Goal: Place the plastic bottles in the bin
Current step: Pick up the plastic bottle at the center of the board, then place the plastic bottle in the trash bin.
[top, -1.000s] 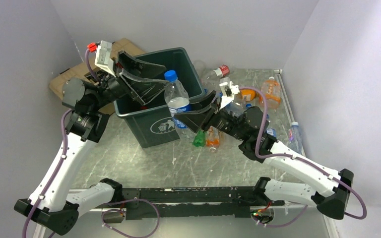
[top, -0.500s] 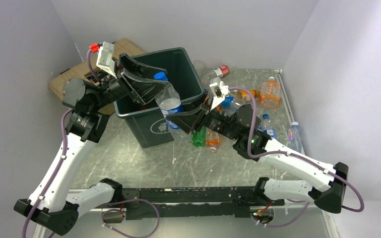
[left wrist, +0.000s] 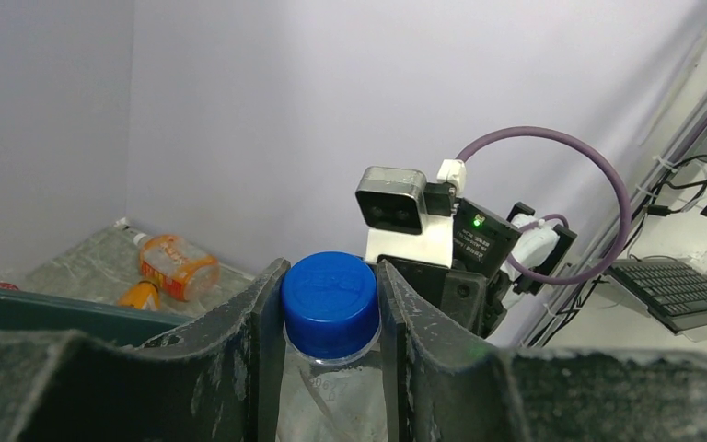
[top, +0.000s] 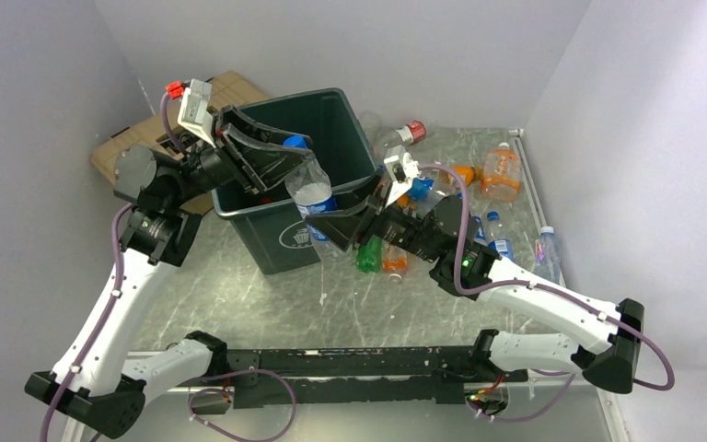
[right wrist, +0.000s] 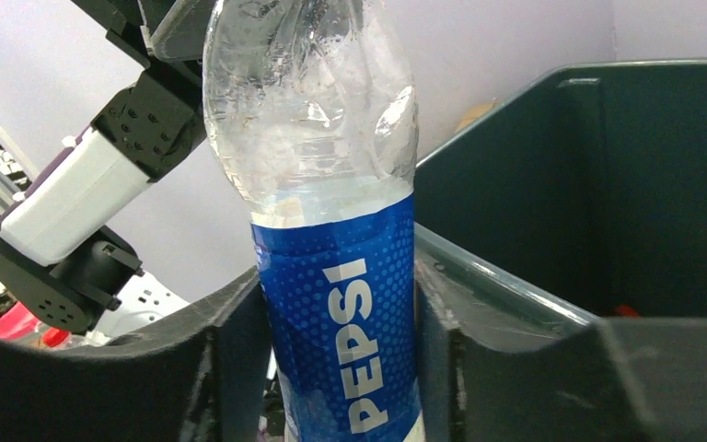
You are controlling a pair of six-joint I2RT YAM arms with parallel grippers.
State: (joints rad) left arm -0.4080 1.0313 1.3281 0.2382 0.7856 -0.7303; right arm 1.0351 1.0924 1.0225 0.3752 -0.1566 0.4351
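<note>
A clear plastic bottle [top: 313, 195] with a blue Pepsi label [right wrist: 345, 322] and a blue cap [left wrist: 330, 302] is held up over the front rim of the dark green bin [top: 281, 241]. My left gripper [top: 295, 147] reaches across the bin and is shut on the cap, one finger touching each side. My right gripper [top: 333, 226] has its jaws close on either side of the label; I cannot see whether they still press it. Other bottles lie on the table to the right: an orange one [top: 501, 175], a clear one with a red and white label, and a green one [top: 368, 257].
A tan case [top: 138, 138] lies behind the bin at the back left. Two small clear bottles [top: 545, 245] lie near the right wall. Grey walls close in on three sides. The bin's inside [right wrist: 608, 184] looks dark and deep.
The right arm has carried the bottle left towards the bin's front rim and tilted it. The left gripper's fingers have closed onto the blue cap.
</note>
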